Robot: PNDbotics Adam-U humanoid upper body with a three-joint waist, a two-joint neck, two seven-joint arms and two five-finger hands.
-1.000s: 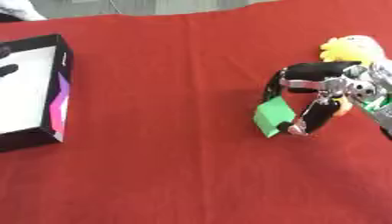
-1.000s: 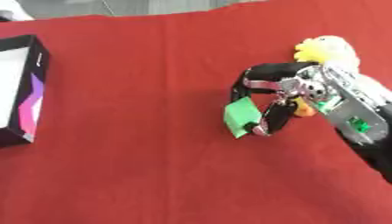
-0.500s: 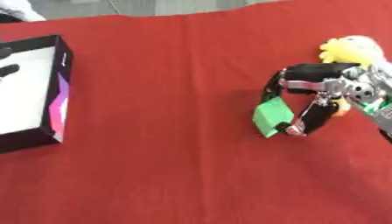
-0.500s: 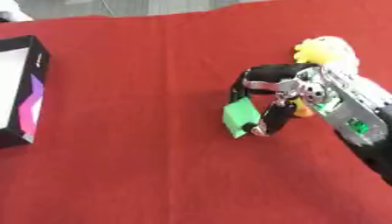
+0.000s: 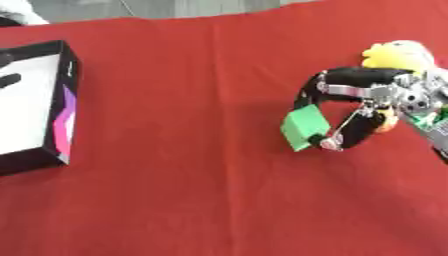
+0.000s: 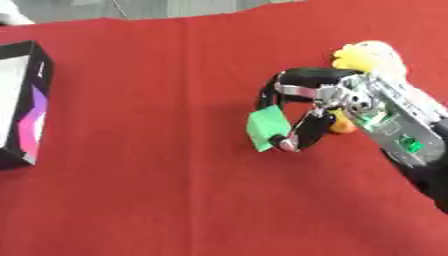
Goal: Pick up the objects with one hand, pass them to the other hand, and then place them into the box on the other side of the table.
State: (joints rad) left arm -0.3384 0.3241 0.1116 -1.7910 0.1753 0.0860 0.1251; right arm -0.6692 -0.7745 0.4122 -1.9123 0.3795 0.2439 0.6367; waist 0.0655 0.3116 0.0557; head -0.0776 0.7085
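Left eye view showed the green block [image 5: 304, 128] pinched between the curled fingers and thumb of the right hand [image 5: 367, 107], on the right of the red-covered desk [image 5: 192, 170], presumably for handover. The black box [image 5: 39, 105] lay well apart at the left edge; only the left hand's fingertips were in sight, over the box.

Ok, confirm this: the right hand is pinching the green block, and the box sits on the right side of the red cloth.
Not quite. The right hand does pinch the green block, but the box sits on the left side of the red cloth, as the left eye view shows.
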